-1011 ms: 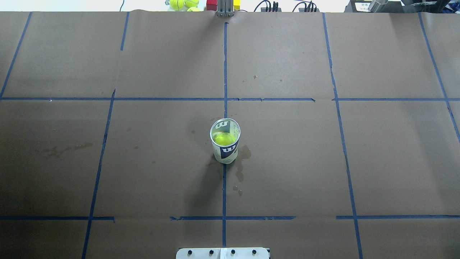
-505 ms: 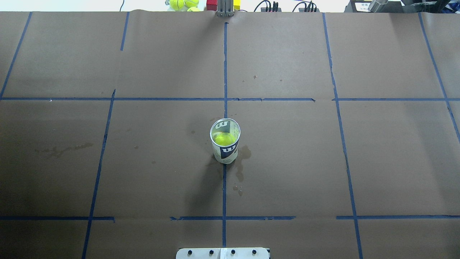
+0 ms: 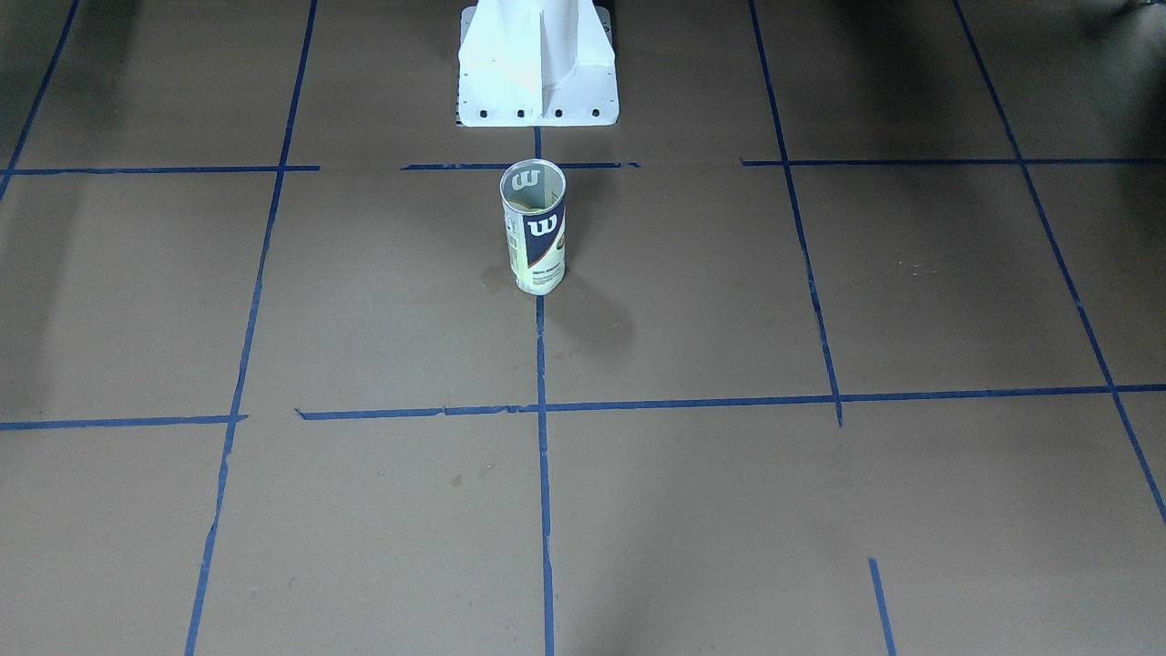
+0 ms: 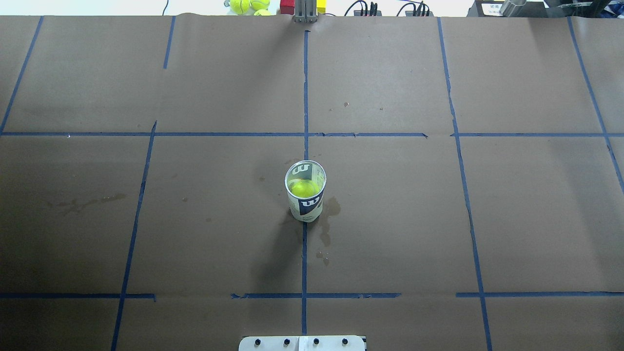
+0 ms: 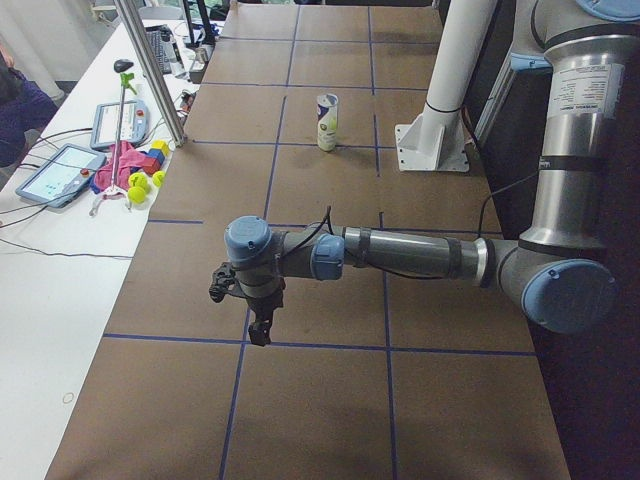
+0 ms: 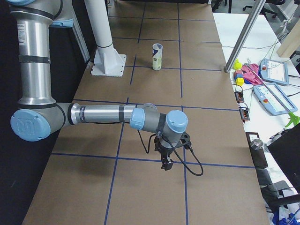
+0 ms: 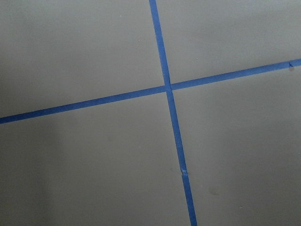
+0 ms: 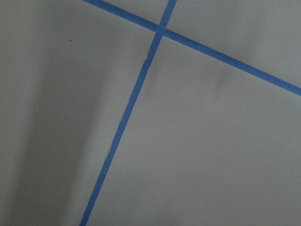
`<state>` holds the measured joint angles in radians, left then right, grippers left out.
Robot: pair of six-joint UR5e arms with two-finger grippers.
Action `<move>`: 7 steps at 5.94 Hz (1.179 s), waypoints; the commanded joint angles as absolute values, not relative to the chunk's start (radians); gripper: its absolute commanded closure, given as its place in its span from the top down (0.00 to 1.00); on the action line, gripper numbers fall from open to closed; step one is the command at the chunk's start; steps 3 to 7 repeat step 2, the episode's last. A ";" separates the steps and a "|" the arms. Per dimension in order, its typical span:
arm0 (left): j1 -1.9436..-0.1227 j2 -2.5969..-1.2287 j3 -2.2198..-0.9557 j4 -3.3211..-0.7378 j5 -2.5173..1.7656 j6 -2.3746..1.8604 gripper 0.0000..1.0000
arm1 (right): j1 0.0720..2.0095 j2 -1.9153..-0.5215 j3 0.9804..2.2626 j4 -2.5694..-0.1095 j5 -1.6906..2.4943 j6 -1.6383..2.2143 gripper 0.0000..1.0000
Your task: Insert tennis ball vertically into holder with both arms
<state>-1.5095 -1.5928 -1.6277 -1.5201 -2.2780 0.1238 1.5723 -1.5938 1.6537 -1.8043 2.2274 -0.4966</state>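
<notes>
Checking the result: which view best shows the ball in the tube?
Overhead exterior: it looks into the holder onto the tennis ball. Front and side views show the holder, no clear ball; wrist views, neither.

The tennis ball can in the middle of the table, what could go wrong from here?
1. The holder stands upright and free, with nothing gripping it. It is tall and narrow, so a sideways nudge could probably tip it and spill the tennis ball inside.
2. The left gripper and right gripper appear to hang well above the table, far from the holder. A low sweep inward might strike the holder's wall instead of clearing its rim.
</notes>
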 commanded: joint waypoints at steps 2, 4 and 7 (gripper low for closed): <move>-1.509 -1.592 -1.626 -1.520 -2.278 0.126 1.00 | 1.572 -1.591 1.654 -1.804 2.227 -0.495 1.00; -1.509 -1.592 -1.626 -1.520 -2.278 0.126 1.00 | 1.572 -1.591 1.654 -1.804 2.227 -0.495 1.00; -1.509 -1.592 -1.626 -1.520 -2.278 0.126 1.00 | 1.572 -1.591 1.654 -1.804 2.227 -0.495 1.00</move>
